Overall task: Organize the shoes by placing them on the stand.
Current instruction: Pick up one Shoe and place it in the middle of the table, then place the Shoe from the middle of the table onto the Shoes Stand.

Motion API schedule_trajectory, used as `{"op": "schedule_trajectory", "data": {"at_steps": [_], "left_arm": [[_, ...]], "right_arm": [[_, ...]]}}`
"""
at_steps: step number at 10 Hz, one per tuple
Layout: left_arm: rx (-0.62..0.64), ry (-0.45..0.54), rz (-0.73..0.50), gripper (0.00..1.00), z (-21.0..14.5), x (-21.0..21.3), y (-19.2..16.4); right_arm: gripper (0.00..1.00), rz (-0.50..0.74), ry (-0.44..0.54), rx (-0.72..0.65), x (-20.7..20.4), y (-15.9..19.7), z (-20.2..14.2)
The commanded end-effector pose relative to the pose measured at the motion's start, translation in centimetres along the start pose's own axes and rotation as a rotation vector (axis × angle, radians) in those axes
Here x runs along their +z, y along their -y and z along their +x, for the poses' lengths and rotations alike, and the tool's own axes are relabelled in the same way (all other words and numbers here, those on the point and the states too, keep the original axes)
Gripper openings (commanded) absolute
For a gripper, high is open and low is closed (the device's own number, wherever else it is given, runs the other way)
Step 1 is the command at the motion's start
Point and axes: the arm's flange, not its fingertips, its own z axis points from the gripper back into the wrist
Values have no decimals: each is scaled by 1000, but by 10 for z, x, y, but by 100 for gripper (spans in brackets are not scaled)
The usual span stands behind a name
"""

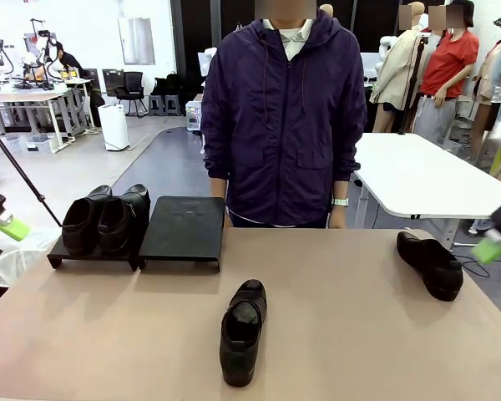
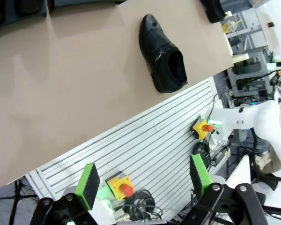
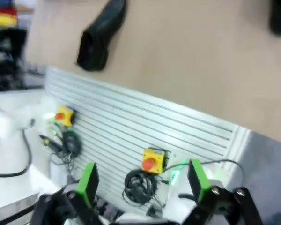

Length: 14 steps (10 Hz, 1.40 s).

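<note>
Two shoes racked, front view: a pair (image 1: 104, 221) sits side by side on the left half of the stand (image 1: 184, 227); the stand's right half is bare.
Loose shoes, front view: the middle shoe (image 1: 242, 330) lies on the table (image 1: 351, 334) near the robot's side. The right shoe (image 1: 432, 265) lies close to the table's right edge, well apart from the stand.
Grippers, front view: the left gripper (image 1: 8, 224) shows at the left edge. The right gripper (image 1: 494, 244) shows at the right edge, blurred. Neither touches a shoe.
Person, front view: stands behind the table's far edge, right of the stand, arms down.
Left wrist view: the left gripper (image 2: 144, 182) has its jaws spread wide with nothing between them. The middle shoe (image 2: 163, 54) lies beyond, its open end near the table's near edge.
Right wrist view: blurred. The right gripper (image 3: 143, 183) is also wide and empty. The middle shoe (image 3: 100, 37) lies beyond it on the table.
Risk, right shoe: it lies close to the edge, so a glancing approach could push it off.
Risk, grip: the uppers look glossy, so a shallow pinch may slip.
Risk, stand: a careless placement could knock the racked pair, and the top looks slightly tilted, so a shoe set down loosely might slide.
Views compared: the front view gives the stand's free half, while the wrist views settle the jaw gaps and show which way the middle shoe points.
</note>
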Motion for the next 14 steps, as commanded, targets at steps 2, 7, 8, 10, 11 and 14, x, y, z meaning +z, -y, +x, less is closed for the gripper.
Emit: {"op": "schedule_trajectory", "data": {"at_steps": [2, 7, 8, 10, 11, 14], "left_arm": [[0, -10, 7, 100, -1, 3, 0], [0, -10, 7, 100, -1, 3, 0], [0, -10, 7, 100, -1, 3, 0], [0, -10, 7, 100, -1, 3, 0], [0, 0, 0, 100, 0, 0, 0], [-98, -162, 107, 100, 33, -49, 122]], "right_arm": [[100, 30, 96, -15, -9, 32, -32], [100, 27, 88, -43, 11, 26, -30], [100, 27, 88, -43, 11, 26, -30], [100, 27, 88, -43, 11, 26, -30], [100, 27, 88, -43, 11, 26, -30], [100, 27, 88, -43, 11, 26, -30]]}}
